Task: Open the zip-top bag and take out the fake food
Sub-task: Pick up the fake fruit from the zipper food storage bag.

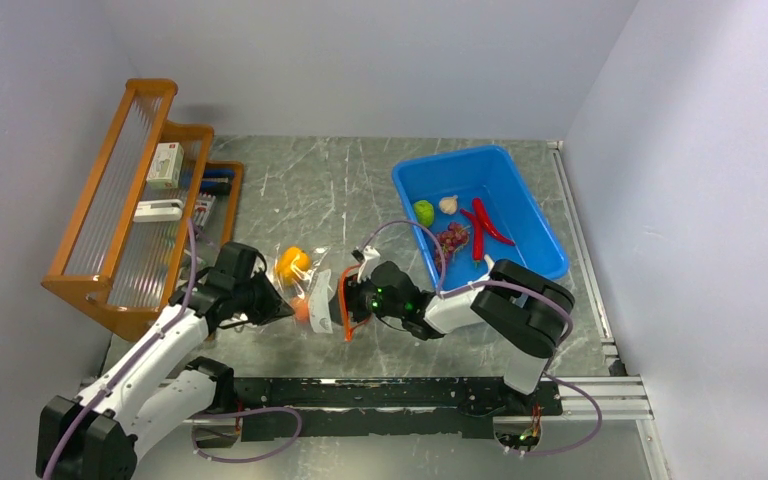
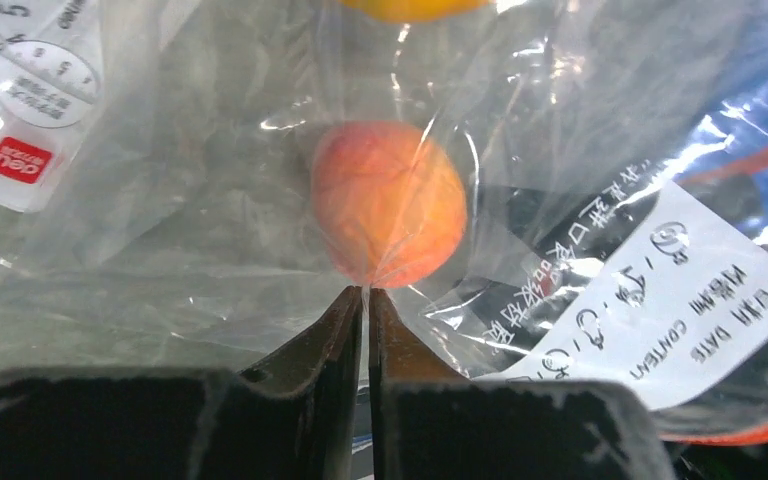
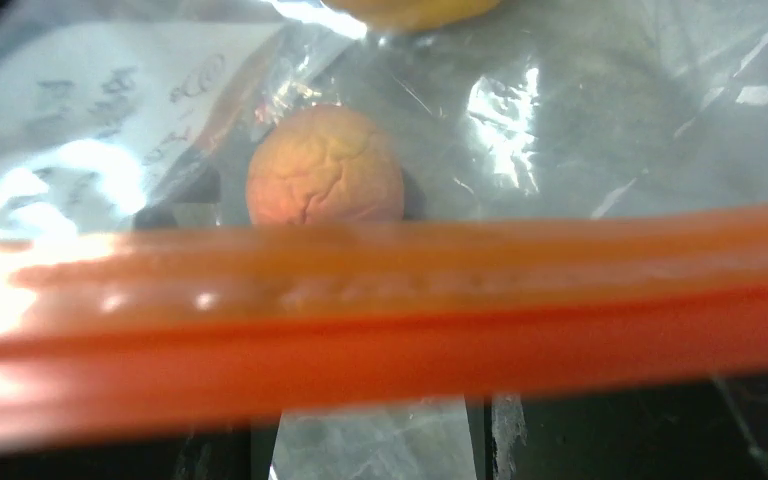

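Clear plastic zip-top bag [image 1: 318, 272] lies on the marble-look table top, about mid-front, between the two arms. Left hand [image 2: 365, 295] is at the bag's left edge. Its fingers [image 2: 340, 330] are pressed almost together with a fold of the bag's film pinched between the tips, so it is clamped on the bag. Peach [image 2: 388, 203] sits inside the bag just past those fingertips, seen through the plastic. Orange-yellow pepper [image 1: 292, 263] is also inside, further back from the arms, near the peach. White label [image 2: 660, 290] with handwriting sits on the bag to the right of the peach in the left wrist view.

Right hand [image 1: 353, 300] is at the bag's right end, at the orange-red zip strip [image 3: 380, 300]. The strip runs straight across the right wrist view, very close and blurred, with the peach behind it. The fingers are not clear there, so I cannot tell how wide this hand is, but it is not gripping the strip.

Blue bin [image 1: 480, 180] stands to the right rear, well apart from the bag. In it are a green lime [image 1: 423, 212], a garlic bulb [image 1: 448, 204], purple grapes [image 1: 451, 238] and red chillies [image 1: 487, 228]. Lime and garlic are side by side at the bin's left side, grapes nearer the arms, chillies beside the grapes. Wooden rack [image 1: 152, 88] stands along the left wall, holding a few small boxes.
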Robot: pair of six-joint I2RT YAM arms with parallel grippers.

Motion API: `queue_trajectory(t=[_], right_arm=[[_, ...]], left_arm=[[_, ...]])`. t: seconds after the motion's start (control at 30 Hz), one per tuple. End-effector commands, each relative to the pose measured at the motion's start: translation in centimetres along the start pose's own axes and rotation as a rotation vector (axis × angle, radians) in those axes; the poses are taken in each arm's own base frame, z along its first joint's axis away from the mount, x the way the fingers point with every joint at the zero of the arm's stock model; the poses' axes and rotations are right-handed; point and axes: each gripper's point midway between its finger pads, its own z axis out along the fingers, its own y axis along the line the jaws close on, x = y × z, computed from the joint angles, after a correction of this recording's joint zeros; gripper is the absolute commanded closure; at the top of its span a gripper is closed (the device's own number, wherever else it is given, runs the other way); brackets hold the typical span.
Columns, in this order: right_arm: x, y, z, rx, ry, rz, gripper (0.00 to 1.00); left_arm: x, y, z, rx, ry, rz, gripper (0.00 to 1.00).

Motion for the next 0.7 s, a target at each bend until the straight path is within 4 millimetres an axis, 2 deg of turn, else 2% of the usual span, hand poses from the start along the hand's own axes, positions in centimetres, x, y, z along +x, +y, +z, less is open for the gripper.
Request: queue_trajectory(t=[0.0, 0.13, 0.27, 0.4, 0.43, 0.53, 0.67], right_arm=[[-1.4, 0.6, -0.3, 0.006, -0.042, -0.022, 0.42], [-1.9, 1.1, -0.3, -0.009, -0.058, -0.020, 0.42], [-2.1, 1.3, -0.1, -0.011, -0.057, -0.018, 0.42], [-2.0, 1.2, -0.4, -0.015, -0.069, -0.001, 0.42], [-2.1, 1.3, -0.5, -0.018, -0.075, 0.000, 0.42], [-2.1, 1.2, -0.6, -0.018, -0.079, 0.001, 0.43], [-2.4, 2.1, -0.4, -0.056, -0.077, -0.008, 0.43]], left_arm=[[-1.6, 0.2, -0.6, -0.058, -0.059, 0.024, 0.81], [-3.2, -0.8, -1.4, -0.059, -0.113, 0.058, 0.76], [-3.8, -0.9, -1.6, -0.088, -0.110, 0.111, 0.69], [-5.9, -1.3, -3.2, -0.110, -0.211, 0.170, 0.60], [-6.2, -1.3, -3.3, -0.116, -0.225, 0.166, 0.55], [-5.1, -1.1, -1.8, -0.101, -0.166, 0.142, 0.54], [-3.1, 1.2, 1.7, -0.136, -0.083, 0.070, 0.71]])
